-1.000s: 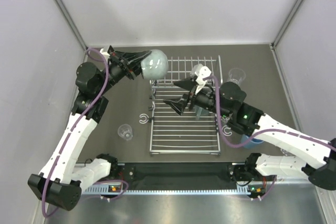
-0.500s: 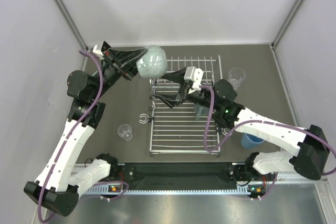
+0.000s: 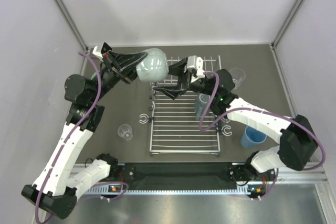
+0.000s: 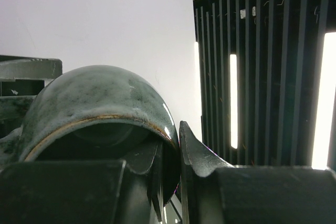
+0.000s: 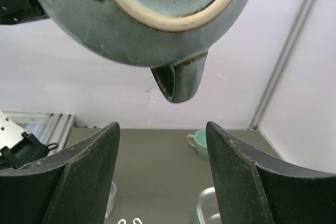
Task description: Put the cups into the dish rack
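My left gripper is shut on the rim of a grey-blue mug and holds it in the air over the far left corner of the dish rack. In the left wrist view the fingers pinch the mug's wall. My right gripper is open and empty just right of that mug. In the right wrist view the mug hangs above the open gripper, handle down. A clear tumbler stands in the rack.
A clear tumbler and a white clip lie left of the rack. Another clear tumbler, a clip and a light-blue tumbler are to its right. A mint-green mug stands by the far wall.
My right gripper has swung from the rack's middle up and left to beside the held mug. The left arm has raised the mug slightly.
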You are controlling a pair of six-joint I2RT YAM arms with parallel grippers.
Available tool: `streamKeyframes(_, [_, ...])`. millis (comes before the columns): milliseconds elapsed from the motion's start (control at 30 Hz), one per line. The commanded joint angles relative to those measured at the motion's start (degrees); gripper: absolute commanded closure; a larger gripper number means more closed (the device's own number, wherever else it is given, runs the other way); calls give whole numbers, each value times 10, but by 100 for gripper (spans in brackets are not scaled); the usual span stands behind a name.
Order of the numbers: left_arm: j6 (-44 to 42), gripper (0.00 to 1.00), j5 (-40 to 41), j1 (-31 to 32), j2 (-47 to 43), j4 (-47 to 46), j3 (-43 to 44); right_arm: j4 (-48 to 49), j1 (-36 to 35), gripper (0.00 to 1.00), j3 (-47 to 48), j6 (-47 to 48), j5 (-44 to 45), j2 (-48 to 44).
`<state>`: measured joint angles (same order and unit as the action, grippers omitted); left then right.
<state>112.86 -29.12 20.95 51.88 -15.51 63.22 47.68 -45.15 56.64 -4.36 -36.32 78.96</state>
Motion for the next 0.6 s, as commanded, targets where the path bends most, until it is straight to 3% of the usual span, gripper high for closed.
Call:
streamKeyframes(0, [271, 100, 10, 2, -23, -97, 26, 83, 8, 34, 53, -43, -74, 31])
streamKeyframes(100, [275, 100, 13, 2, -28, -98, 20, 157, 16, 35, 75, -95, -104, 66])
streamKeyframes(133, [278, 100, 16, 2, -29, -98, 18, 230, 24, 35, 80, -119, -108, 83])
streamKeyframes(233, [279, 100, 17, 3, -30, -101, 20, 324, 32, 36, 116, -220, -137, 126])
streamKeyframes(367, [285, 100, 22, 3, -31, -109, 14, 363, 32, 36, 147, -282, -148, 153])
streamKeyframes(567, [288, 100, 23, 3, -32, -114, 7, 365, 23, 40, 176, -304, -163, 161])
